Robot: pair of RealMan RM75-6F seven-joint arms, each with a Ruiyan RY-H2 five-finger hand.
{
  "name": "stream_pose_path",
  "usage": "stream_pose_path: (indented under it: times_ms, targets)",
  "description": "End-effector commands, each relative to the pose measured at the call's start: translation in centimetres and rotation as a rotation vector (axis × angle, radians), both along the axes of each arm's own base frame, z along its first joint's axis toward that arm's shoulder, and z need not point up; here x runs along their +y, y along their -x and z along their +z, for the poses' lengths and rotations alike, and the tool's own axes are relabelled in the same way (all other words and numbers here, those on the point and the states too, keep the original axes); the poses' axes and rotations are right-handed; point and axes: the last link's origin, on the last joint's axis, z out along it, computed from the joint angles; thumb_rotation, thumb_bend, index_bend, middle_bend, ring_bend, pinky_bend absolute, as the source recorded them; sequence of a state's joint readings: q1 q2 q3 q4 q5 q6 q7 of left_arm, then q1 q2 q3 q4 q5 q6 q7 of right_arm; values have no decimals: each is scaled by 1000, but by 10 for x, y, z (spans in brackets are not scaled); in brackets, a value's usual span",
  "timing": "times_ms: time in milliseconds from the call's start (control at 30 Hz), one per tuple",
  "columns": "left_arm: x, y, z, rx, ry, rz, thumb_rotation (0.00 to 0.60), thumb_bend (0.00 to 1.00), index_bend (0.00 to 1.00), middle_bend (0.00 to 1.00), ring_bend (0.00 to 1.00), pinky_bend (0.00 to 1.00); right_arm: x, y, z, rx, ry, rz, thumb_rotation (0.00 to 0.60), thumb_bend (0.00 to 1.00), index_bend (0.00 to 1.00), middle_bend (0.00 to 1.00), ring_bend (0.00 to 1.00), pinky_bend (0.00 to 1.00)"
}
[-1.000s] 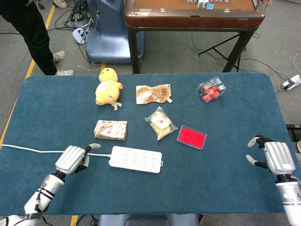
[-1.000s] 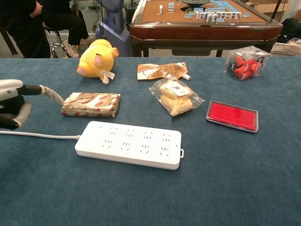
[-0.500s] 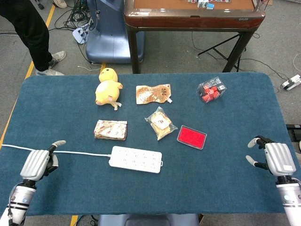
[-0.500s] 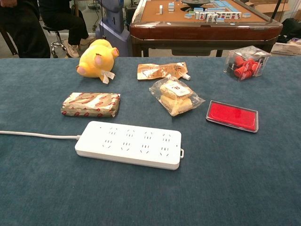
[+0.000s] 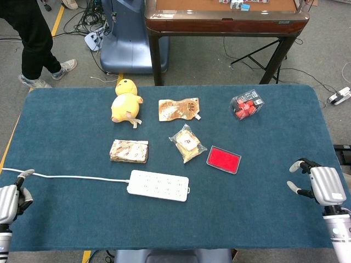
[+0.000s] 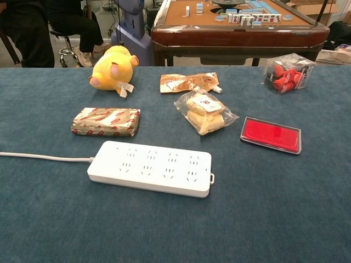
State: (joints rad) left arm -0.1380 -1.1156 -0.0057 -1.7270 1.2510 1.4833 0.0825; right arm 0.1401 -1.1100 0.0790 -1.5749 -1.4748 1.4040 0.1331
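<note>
My left hand (image 5: 9, 201) sits at the far left edge of the blue table (image 5: 66, 131), just off the near corner, holding nothing; one finger sticks up beside the white cord (image 5: 77, 177), but I cannot tell how the others lie. The chest view shows neither hand. The cord runs right from that edge into the white power strip (image 5: 158, 185), which lies flat near the front middle of the table. Behind the strip lies a patterned wrapped packet (image 5: 129, 151), and further back a yellow plush chick (image 5: 126, 101) on its side. Right of those are a brown pouch (image 5: 179, 109) and a clear bag of snacks (image 5: 187, 143), then a flat red case (image 5: 224, 159) just beside the bag. A clear box of red pieces (image 5: 247, 104) sits toward the far right. My right hand (image 5: 320, 184) hovers at the right edge, well apart from everything, its fingers apart and slightly curled, empty.
</note>
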Motion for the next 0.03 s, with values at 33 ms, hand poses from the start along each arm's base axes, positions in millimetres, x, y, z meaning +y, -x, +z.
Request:
stream_pose_path:
  times_ms: [33]
  targets:
    - [-4, 4, 1, 7, 2, 16, 600, 861, 253, 841, 758, 981, 1, 0, 0, -1, 0, 1, 600, 152, 494, 420, 485, 634]
